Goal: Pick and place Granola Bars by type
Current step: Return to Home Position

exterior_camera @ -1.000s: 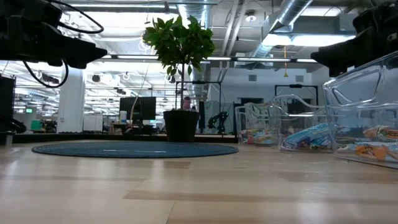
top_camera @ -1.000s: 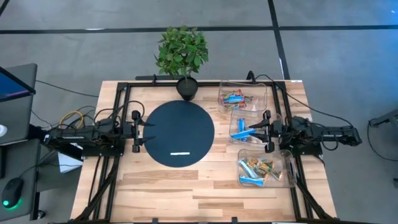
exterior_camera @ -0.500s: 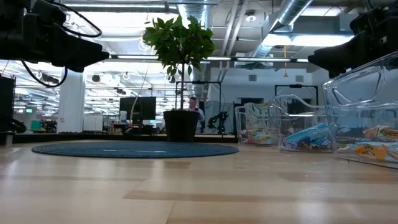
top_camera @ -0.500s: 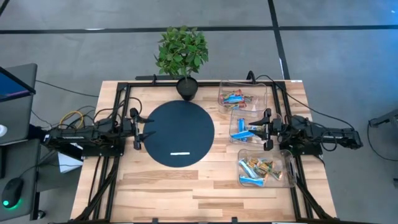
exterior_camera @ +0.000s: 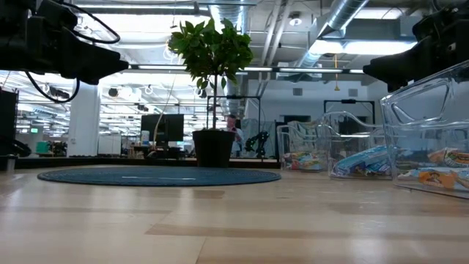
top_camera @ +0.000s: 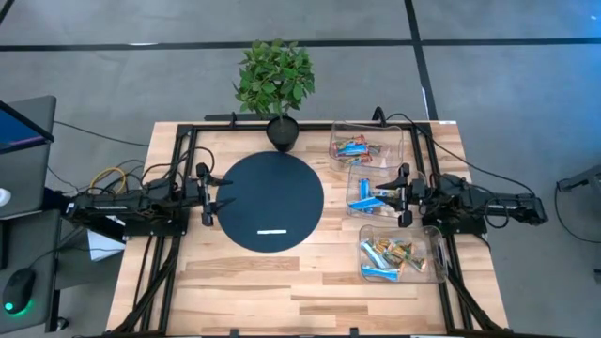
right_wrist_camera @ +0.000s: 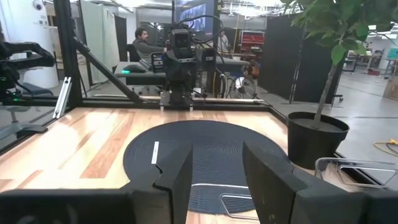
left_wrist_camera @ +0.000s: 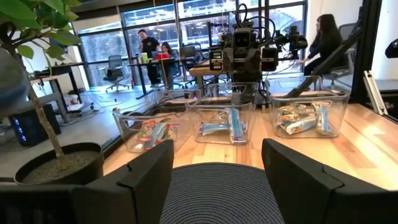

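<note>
Granola Bars (top_camera: 387,252) are lying in three clear plastic bins (top_camera: 423,268) down the table's right side.
The left gripper (left_wrist_camera: 214,180) and right gripper (right_wrist_camera: 216,177) are hovering either side of the round woven mat (top_camera: 272,188), fingers spread and empty, probably parking now that the glossy foil bars are sitting binned.

Potted plant (top_camera: 275,83) beside round dark mat (top_camera: 270,201), white strip (top_camera: 272,231) atop.
</note>
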{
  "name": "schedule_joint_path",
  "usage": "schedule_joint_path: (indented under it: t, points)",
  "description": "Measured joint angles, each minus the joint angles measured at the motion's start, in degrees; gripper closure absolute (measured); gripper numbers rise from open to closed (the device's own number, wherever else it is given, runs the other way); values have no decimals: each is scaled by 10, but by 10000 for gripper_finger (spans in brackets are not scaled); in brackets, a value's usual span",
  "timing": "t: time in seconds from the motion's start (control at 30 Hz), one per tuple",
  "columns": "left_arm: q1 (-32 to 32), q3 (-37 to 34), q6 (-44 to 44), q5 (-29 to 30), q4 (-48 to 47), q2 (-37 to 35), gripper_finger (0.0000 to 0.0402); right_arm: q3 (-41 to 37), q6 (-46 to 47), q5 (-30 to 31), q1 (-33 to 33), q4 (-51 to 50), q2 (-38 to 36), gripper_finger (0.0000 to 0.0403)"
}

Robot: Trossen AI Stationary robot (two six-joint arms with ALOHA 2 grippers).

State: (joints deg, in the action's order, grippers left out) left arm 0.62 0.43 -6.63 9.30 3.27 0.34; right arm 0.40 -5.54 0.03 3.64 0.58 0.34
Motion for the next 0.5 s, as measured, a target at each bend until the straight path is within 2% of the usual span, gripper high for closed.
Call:
schedule_joint_path:
  t: [0.5]
  points:
    - [0, 0, -6, 0, 0, 0, 161, 0, 0, 0, -2, 0, 0, 269]
